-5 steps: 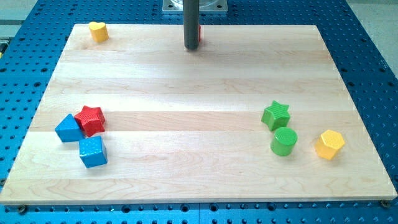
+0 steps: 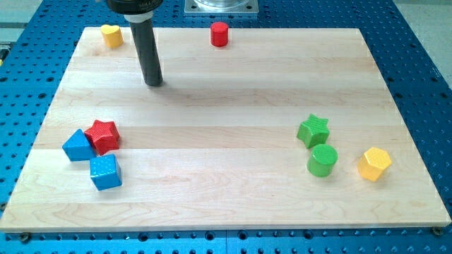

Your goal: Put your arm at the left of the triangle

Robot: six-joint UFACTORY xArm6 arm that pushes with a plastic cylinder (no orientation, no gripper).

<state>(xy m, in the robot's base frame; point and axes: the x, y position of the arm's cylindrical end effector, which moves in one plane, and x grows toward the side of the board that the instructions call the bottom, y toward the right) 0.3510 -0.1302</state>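
The blue triangle block [image 2: 77,145] lies near the board's left edge, touching the red star [image 2: 103,136] on its right. The blue cube [image 2: 105,172] sits just below them. My tip [image 2: 153,81] is on the board in the upper left part, well above and to the right of the blue triangle, apart from every block.
A yellow heart [image 2: 111,34] sits at the top left corner and a red cylinder [image 2: 219,34] at the top middle. A green star [image 2: 313,130], a green cylinder [image 2: 322,161] and a yellow hexagon [image 2: 373,164] lie at the right. The wooden board [image 2: 226,204] rests on a blue perforated table.
My tip has moved left and down the view, away from the red cylinder, which it hid before and which now shows. No block has moved.
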